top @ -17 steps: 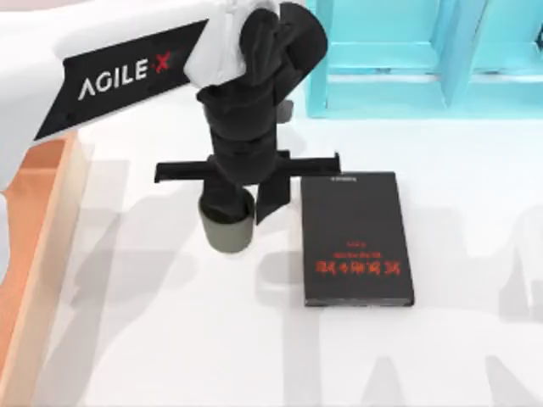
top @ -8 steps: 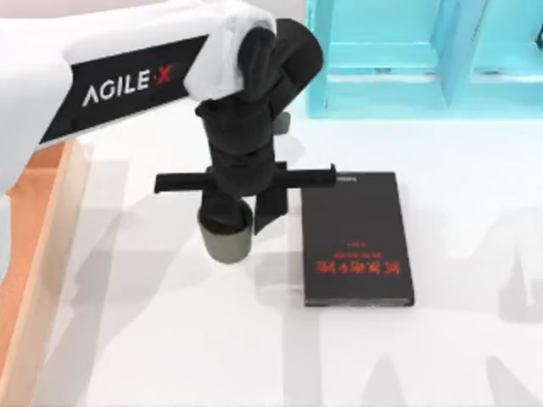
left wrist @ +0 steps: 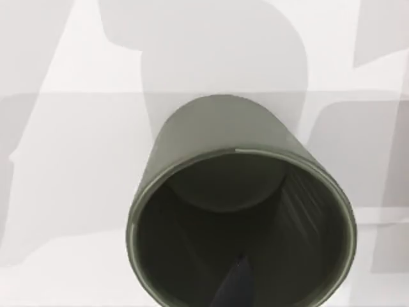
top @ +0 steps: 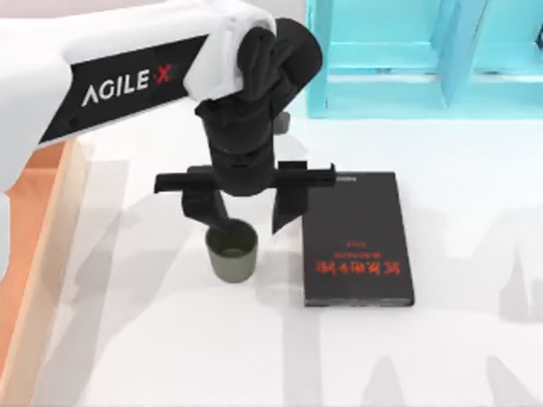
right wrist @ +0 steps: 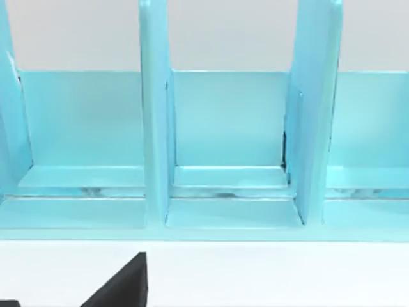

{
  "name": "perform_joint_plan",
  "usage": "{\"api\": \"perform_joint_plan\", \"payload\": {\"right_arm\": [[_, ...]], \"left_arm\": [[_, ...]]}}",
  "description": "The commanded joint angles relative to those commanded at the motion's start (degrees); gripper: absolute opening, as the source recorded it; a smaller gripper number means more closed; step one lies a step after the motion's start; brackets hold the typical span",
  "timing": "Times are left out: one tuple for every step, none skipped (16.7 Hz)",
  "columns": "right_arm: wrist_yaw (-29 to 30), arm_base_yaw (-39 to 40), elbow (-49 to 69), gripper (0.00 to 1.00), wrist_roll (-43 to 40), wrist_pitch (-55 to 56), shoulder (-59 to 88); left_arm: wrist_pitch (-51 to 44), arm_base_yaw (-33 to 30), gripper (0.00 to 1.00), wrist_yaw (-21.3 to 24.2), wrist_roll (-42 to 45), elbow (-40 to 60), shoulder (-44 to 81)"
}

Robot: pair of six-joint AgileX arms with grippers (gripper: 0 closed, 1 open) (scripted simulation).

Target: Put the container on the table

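The container, a small olive-green cup, stands upright on the white table just left of the black book. My left gripper hovers over its far rim, open, with one finger to the cup's left and the other to its right, by the book's left edge. Neither finger touches the cup. The left wrist view looks down into the container's empty mouth, with table around it. My right gripper sits at the edge of its own wrist view, facing the shelf.
A black book with red lettering lies flat right of the cup. A turquoise shelf with upright dividers stands at the back right. A wooden tray runs along the table's left edge.
The left gripper's fingers have spread apart and let go of the cup. The cup now stands free on the table, slightly nearer the front than before.
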Motion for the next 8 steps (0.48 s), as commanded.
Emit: {"api": "perform_joint_plan", "payload": {"right_arm": [[0.00, 0.00, 0.00, 1.00, 0.00, 0.00, 0.00], [0.00, 0.00, 0.00, 1.00, 0.00, 0.00, 0.00], [0.00, 0.00, 0.00, 1.00, 0.00, 0.00, 0.00], [0.00, 0.00, 0.00, 1.00, 0.00, 0.00, 0.00], [0.00, 0.00, 0.00, 1.00, 0.00, 0.00, 0.00], [0.00, 0.00, 0.00, 1.00, 0.00, 0.00, 0.00], [0.00, 0.00, 0.00, 1.00, 0.00, 0.00, 0.00], [0.00, 0.00, 0.00, 1.00, 0.00, 0.00, 0.00]], "left_arm": [[0.00, 0.00, 0.90, 0.00, 0.00, 0.00, 0.00], [0.00, 0.00, 0.98, 0.00, 0.00, 0.00, 0.00], [0.00, 0.00, 1.00, 0.00, 0.00, 0.00, 0.00], [0.00, 0.00, 1.00, 0.00, 0.00, 0.00, 0.00], [0.00, 0.00, 1.00, 0.00, 0.00, 0.00, 0.00], [0.00, 0.00, 1.00, 0.00, 0.00, 0.00, 0.00], [0.00, 0.00, 1.00, 0.00, 0.00, 0.00, 0.00], [0.00, 0.00, 1.00, 0.00, 0.00, 0.00, 0.00]]}}
